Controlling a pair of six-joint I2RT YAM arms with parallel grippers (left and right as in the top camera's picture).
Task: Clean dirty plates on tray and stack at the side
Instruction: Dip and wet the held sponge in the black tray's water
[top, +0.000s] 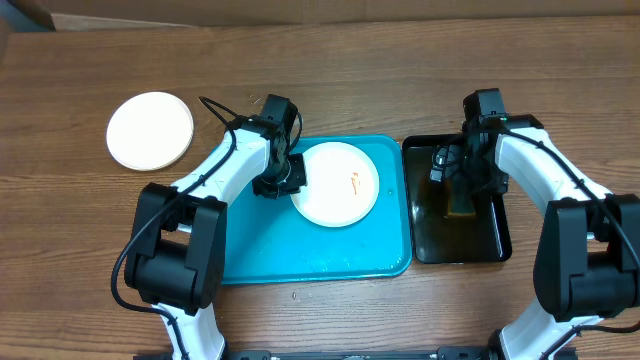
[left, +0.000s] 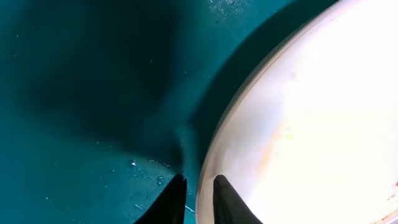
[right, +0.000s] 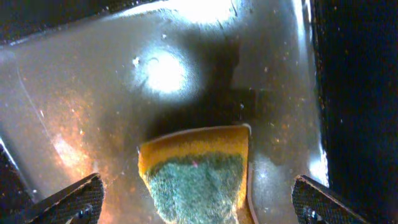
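Left pincer (left: 199, 202) nips a plate rim; right pincer (right: 199, 202) gapes over a sponge (right: 193, 155).
The left pincer is nearly closed on the 9 o'clock edge of the smeared plate (top: 338, 183), which lies in the turquoise tray (top: 250, 250) toward 1 o'clock. That arm angles in from 7 o'clock, wrist down. The right pincer, wide open and empty, points into the black tray (top: 495, 245). A second plate (top: 150, 130) sits on the desk (top: 400, 80) at 10 o'clock.
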